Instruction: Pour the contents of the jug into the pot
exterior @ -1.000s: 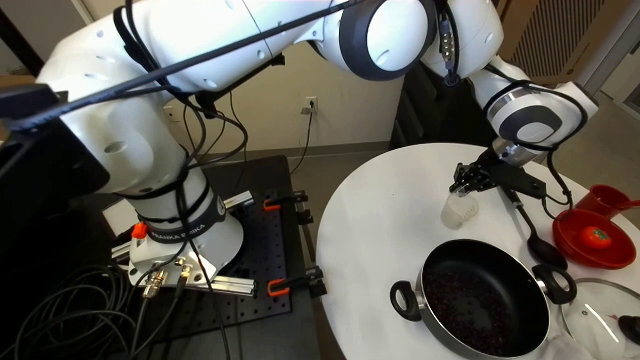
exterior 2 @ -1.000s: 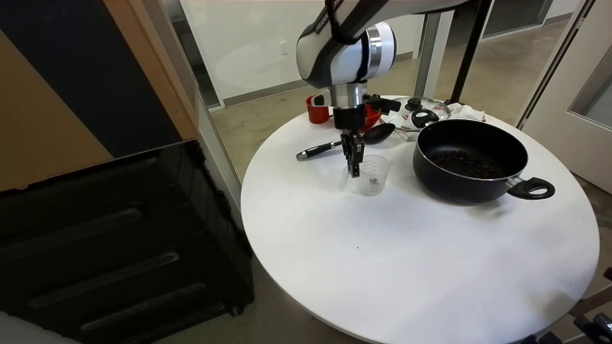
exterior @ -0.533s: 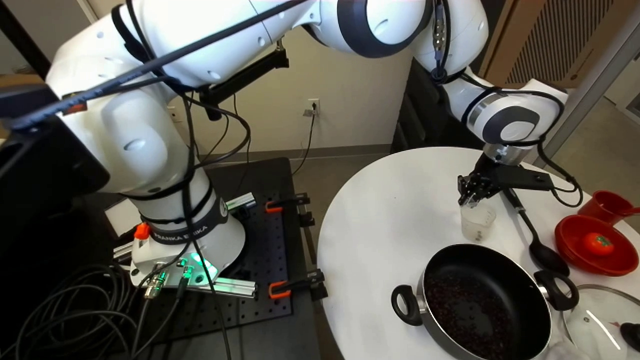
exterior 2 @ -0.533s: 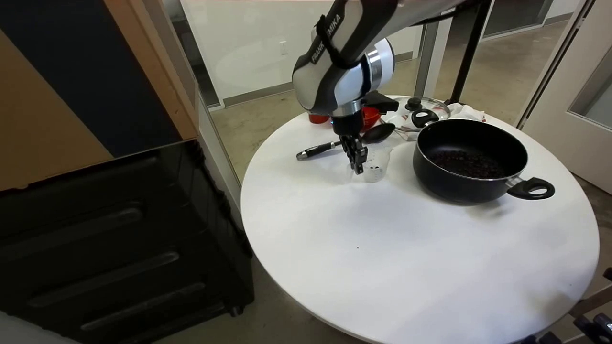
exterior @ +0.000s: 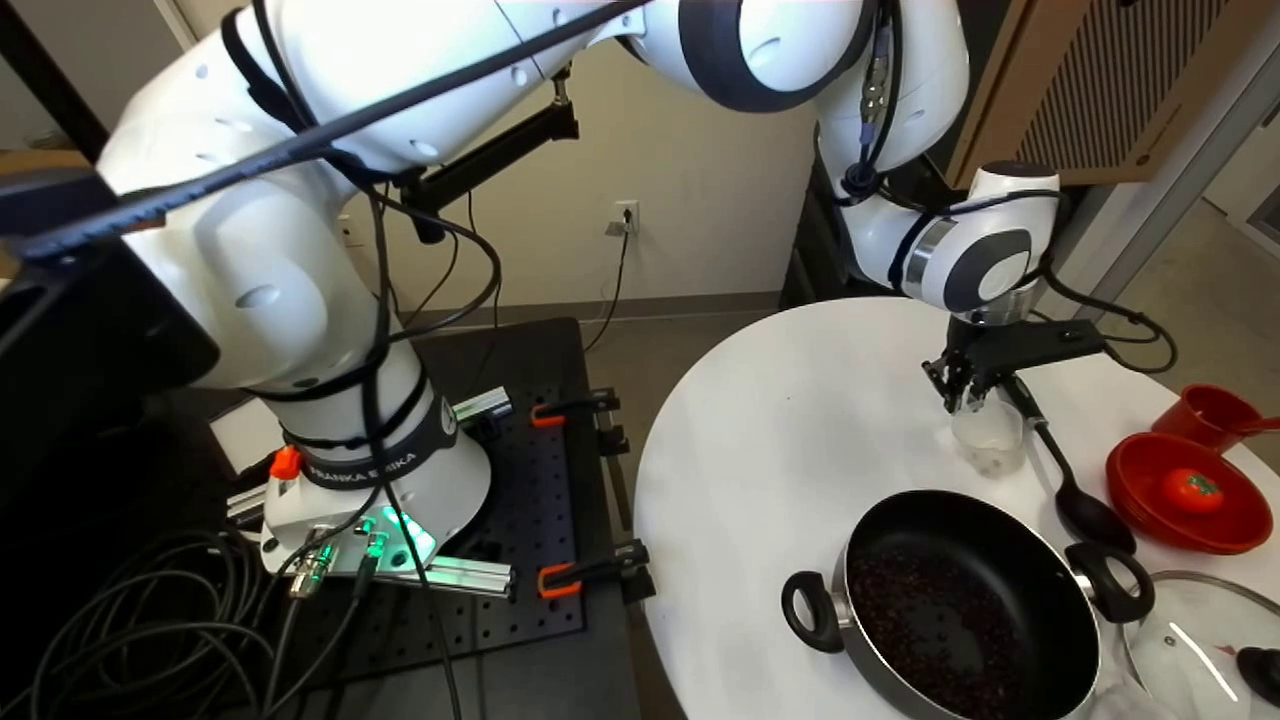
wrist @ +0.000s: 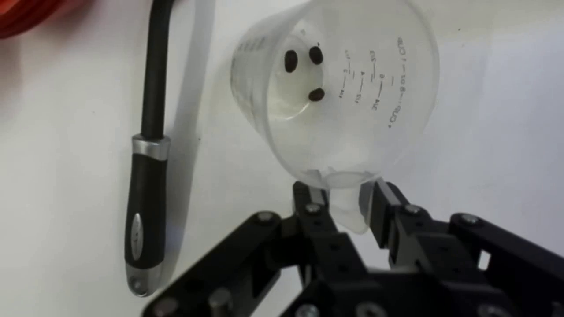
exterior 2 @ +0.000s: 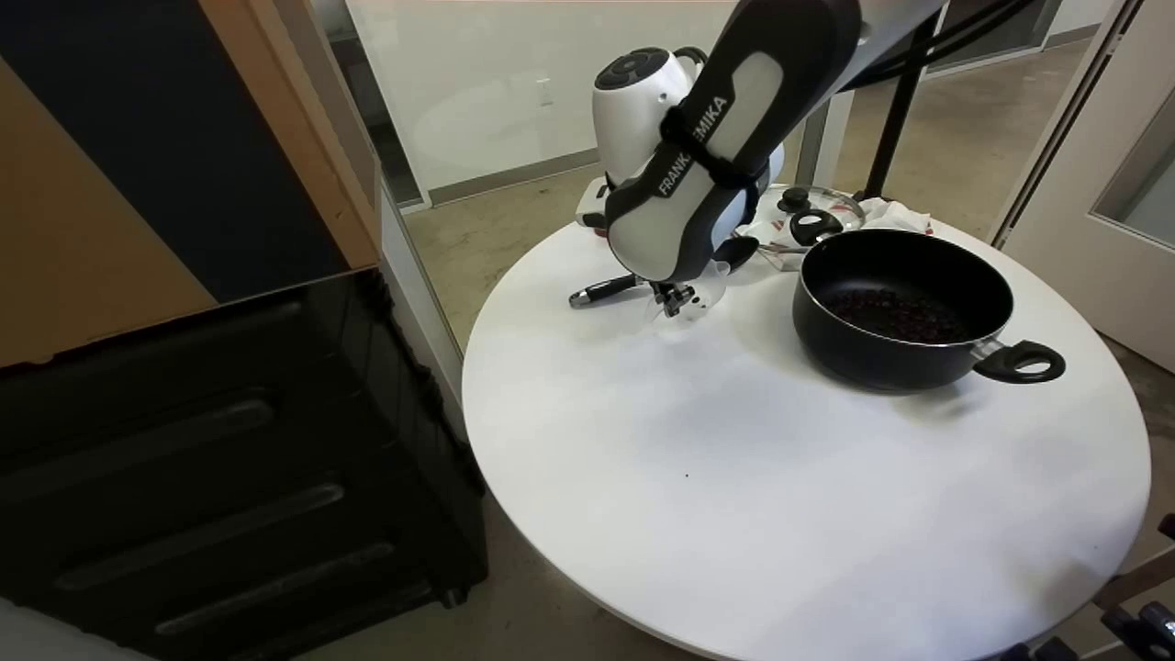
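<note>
Clamped on the handle (wrist: pixel 346 201) of the clear jug (wrist: pixel 352 105)

Holds the clear jug just beyond the gripper (wrist: pixel 344 196), with three dark bits (wrist: pixel 291 60) inside. Has the black ladle (wrist: pixel 148 202) near, left in the wrist view, and the black pot (exterior 2: pixel 881 364) farther off.

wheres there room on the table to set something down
In an exterior view, the widest bare table lies between the pot, the clear jug and its left edge; a smaller gap lies between jug and pot. Crowded: right side, with ladle, red bowl, glass lid.
</note>
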